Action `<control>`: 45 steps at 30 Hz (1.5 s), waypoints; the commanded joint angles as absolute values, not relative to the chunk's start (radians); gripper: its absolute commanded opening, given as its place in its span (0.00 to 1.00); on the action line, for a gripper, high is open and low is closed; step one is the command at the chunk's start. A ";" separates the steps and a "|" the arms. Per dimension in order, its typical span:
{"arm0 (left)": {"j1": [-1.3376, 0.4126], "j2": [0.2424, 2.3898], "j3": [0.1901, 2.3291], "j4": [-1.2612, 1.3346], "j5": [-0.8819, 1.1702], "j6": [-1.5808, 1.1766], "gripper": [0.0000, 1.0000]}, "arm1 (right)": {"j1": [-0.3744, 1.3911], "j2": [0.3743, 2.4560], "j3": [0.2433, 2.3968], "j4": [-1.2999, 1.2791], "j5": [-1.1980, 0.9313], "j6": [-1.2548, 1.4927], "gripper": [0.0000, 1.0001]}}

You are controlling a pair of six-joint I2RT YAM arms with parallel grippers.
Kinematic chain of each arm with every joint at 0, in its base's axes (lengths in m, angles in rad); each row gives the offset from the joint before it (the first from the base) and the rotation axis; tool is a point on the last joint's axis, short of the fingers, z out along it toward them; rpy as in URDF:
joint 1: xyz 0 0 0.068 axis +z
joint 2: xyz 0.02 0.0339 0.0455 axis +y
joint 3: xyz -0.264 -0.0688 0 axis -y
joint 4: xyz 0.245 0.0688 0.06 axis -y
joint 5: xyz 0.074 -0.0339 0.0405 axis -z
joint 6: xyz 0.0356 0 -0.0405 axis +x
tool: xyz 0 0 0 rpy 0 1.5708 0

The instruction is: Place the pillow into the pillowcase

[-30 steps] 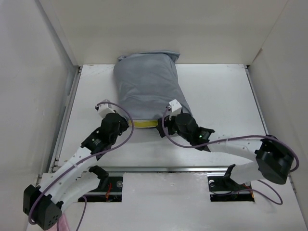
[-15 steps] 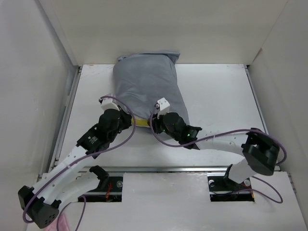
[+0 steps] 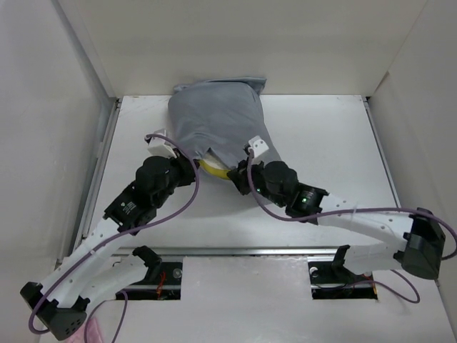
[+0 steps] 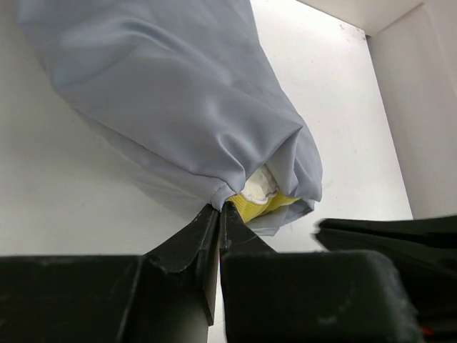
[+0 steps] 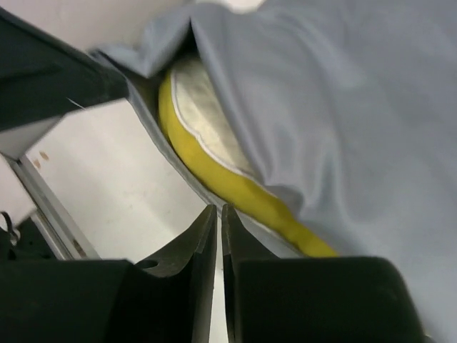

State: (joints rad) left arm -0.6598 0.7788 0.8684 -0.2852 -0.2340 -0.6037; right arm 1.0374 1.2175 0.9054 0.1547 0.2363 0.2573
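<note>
Pillow point(image 3: 214, 170) sits almost wholly inside the grey pillowcase point(image 3: 214, 125) at the far side of the worktop point(image 3: 321, 143), yellow edge showing at the mouth. Your left end effector point(image 4: 220, 209) is clamped on the hem; your right end effector point(image 5: 218, 209) is closed beside the edge, its hold unclear. Draw both hem corners evenly over that edge.
</note>
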 commanded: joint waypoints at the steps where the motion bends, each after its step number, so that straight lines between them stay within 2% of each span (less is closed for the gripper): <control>1: -0.664 0.746 0.933 -0.178 -0.183 -0.569 0.00 | 1.043 1.307 0.975 0.126 0.187 0.258 0.12; 7: -0.664 0.746 0.983 -0.158 -0.121 -0.548 0.00 | 1.043 1.501 1.098 0.172 0.231 0.245 0.12; 8: -0.664 0.746 0.992 -0.158 -0.112 -0.548 0.00 | 1.043 1.532 1.121 0.182 0.273 0.273 0.09; 13: -0.664 0.735 1.052 -0.173 -0.026 -0.509 0.00 | 1.043 1.715 1.308 0.218 0.747 0.402 0.07; 16: -0.664 0.715 1.117 -0.213 -0.017 -0.500 0.00 | 1.043 1.769 1.365 0.270 0.839 0.388 0.08; 18: -0.664 0.715 1.158 -0.264 -0.087 -0.500 0.00 | 1.043 1.741 1.414 0.223 0.786 0.336 0.11; 19: -0.664 0.706 1.169 -0.281 -0.130 -0.511 0.00 | 1.043 1.714 1.414 0.203 0.711 0.246 0.13; 20: -0.664 0.706 1.169 -0.281 -0.159 -0.511 0.00 | 1.043 1.682 1.414 0.187 0.458 0.177 0.19; 21: -0.664 0.706 1.178 -0.267 -0.182 -0.511 0.00 | 1.043 1.651 1.402 0.087 0.339 0.131 0.35; 22: -0.664 0.706 1.190 -0.249 -0.217 -0.511 0.00 | 1.043 1.585 1.402 0.025 0.228 0.088 0.41; 23: -0.664 0.728 1.199 -0.227 -0.227 -0.511 0.00 | 1.043 1.551 1.402 -0.030 0.066 0.065 0.52; 24: -0.664 0.747 1.231 -0.191 -0.241 -0.502 0.00 | 1.043 1.520 1.423 -0.097 0.028 0.051 0.65; 25: -0.664 0.768 1.258 -0.190 -0.256 -0.488 0.00 | 1.043 1.458 1.439 -0.244 0.028 0.051 0.69; 27: -0.664 0.850 1.320 -0.190 -0.288 -0.477 0.00 | 1.043 1.395 1.486 -0.369 0.084 0.041 0.81; 28: -0.664 0.876 1.386 -0.199 -0.299 -0.456 0.00 | 1.043 1.367 1.497 -0.490 0.121 0.041 0.83; 30: -0.664 0.938 1.437 -0.199 -0.345 -0.428 0.00 | 1.043 1.263 1.485 -0.555 0.234 0.148 0.85; 32: -0.664 0.969 1.498 -0.199 -0.376 -0.404 0.00 | 1.043 1.165 1.445 -0.668 0.394 0.208 0.96; 34: -0.664 1.014 1.540 -0.199 -0.376 -0.383 0.00 | 1.043 1.126 1.445 -0.805 0.611 0.387 0.98; 36: -0.664 1.034 1.578 -0.209 -0.376 -0.370 0.00 | 1.043 1.080 1.436 -0.993 0.691 0.563 1.00; 38: -0.664 1.046 1.589 -0.209 -0.376 -0.359 0.00 | 1.043 1.052 1.360 -1.046 0.709 0.629 1.00; 41: -0.664 1.046 1.589 -0.200 -0.367 -0.348 0.00 | 1.043 1.052 1.267 -0.965 0.602 0.626 1.00; 43: -0.664 1.046 1.589 -0.199 -0.367 -0.348 0.00 | 1.043 1.119 1.195 -0.872 0.559 0.603 1.00; 45: -0.664 1.046 1.589 -0.199 -0.367 -0.348 0.00 | 1.043 1.182 1.183 -0.856 0.618 0.626 1.00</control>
